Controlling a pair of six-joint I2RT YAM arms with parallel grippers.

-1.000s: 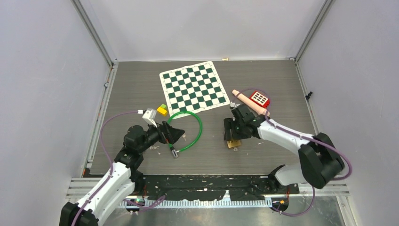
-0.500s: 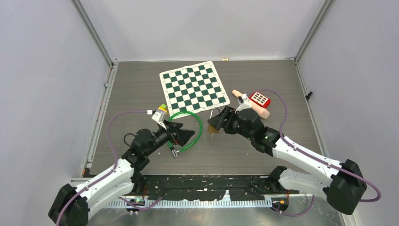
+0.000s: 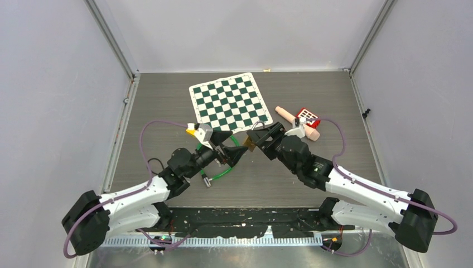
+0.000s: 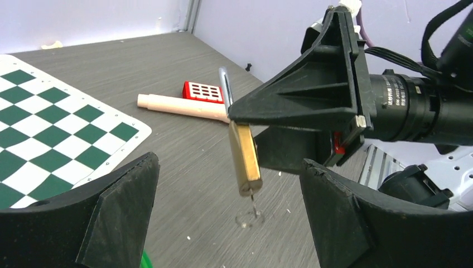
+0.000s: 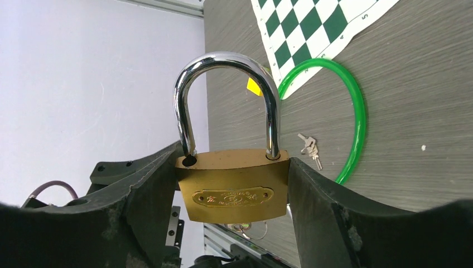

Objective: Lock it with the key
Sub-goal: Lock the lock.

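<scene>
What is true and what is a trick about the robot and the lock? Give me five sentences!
1. The right gripper holds the brass padlock. True.
2. The left gripper is squeezing the key. False: it is open and empty, and the key sticks out of the padlock's bottom.
3. The red gadget lies on the checkered mat. False: it lies on the bare table, beside a beige stick.
4. Small keys lie inside the green ring. True.
5. The padlock rests on the table. False: it is held up in the air.
</scene>
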